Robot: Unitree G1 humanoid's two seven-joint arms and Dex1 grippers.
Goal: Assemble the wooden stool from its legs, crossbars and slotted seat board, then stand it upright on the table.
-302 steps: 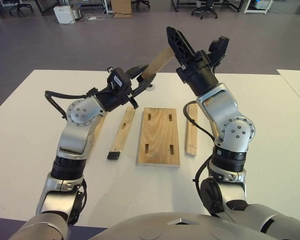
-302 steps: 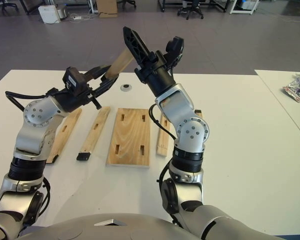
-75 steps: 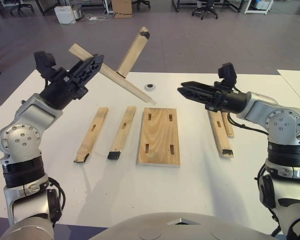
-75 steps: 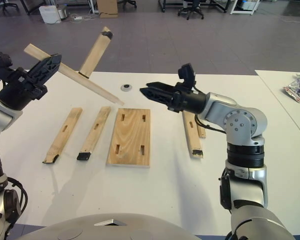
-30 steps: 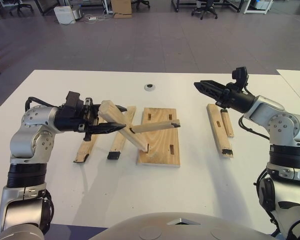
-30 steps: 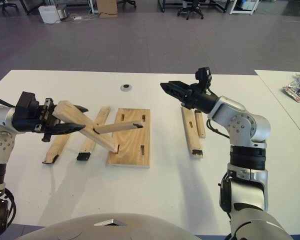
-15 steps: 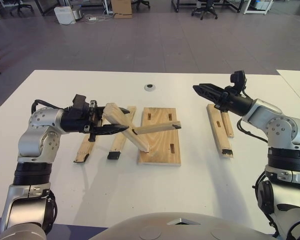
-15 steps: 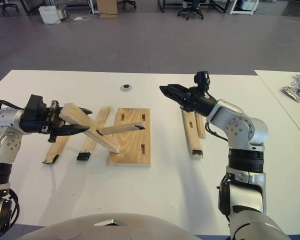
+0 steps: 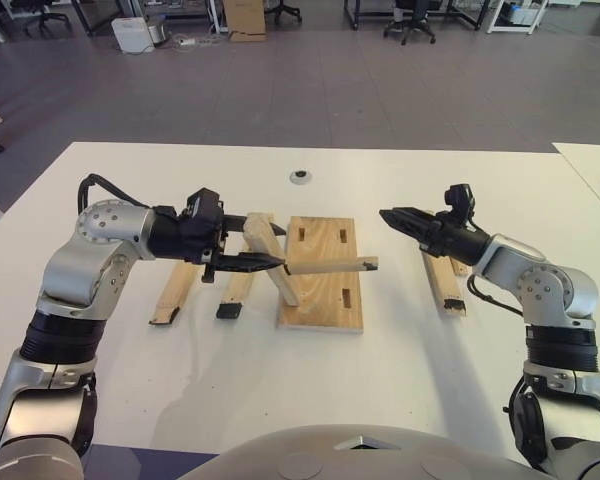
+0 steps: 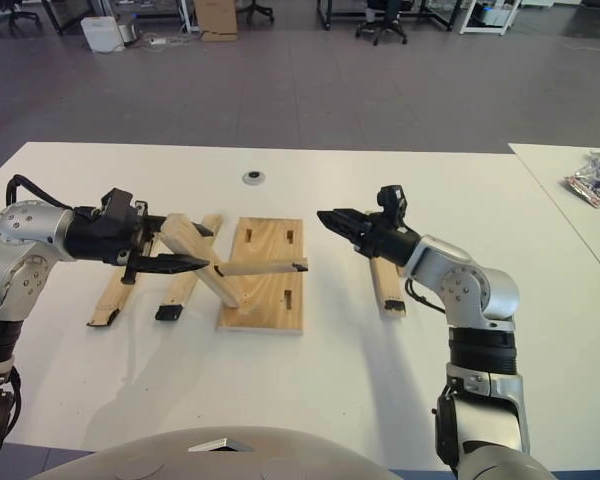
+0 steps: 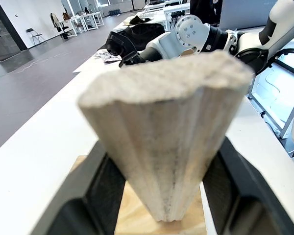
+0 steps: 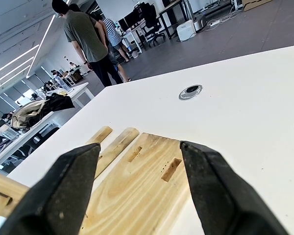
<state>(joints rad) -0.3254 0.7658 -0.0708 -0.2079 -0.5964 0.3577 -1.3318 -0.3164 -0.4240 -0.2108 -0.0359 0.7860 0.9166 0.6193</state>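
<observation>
Both arms have closed in on the board over the last half second: the left gripper (image 9: 266,246) has carried its load farther toward the middle, and the right gripper (image 9: 390,216) has sunk lower and nearer the board's right side. Clenched, the left claw grips a wooden leg (image 9: 273,262) near its upper end, and the left wrist view shows its dark fingers (image 11: 95,193) pressed on either side of the wood. That leg slants down to rest its lower end on the left edge of the slotted seat board (image 9: 323,312). A crossbar (image 9: 332,265) plugged into the leg juts out sideways over the board, its dark tip pointing toward the right gripper. The right claw holds nothing; its fingers (image 12: 63,193) are spread wide and hang over the table just right of the board. Under the right forearm lie a long loose leg (image 9: 441,279) and a shorter piece (image 9: 462,267) beside it. Two more loose legs (image 9: 173,292) (image 9: 235,293) lie side by side under the left gripper, left of the board. Everything sits on the white table (image 9: 280,385), with a round grommet (image 9: 299,177) beyond the board.
</observation>
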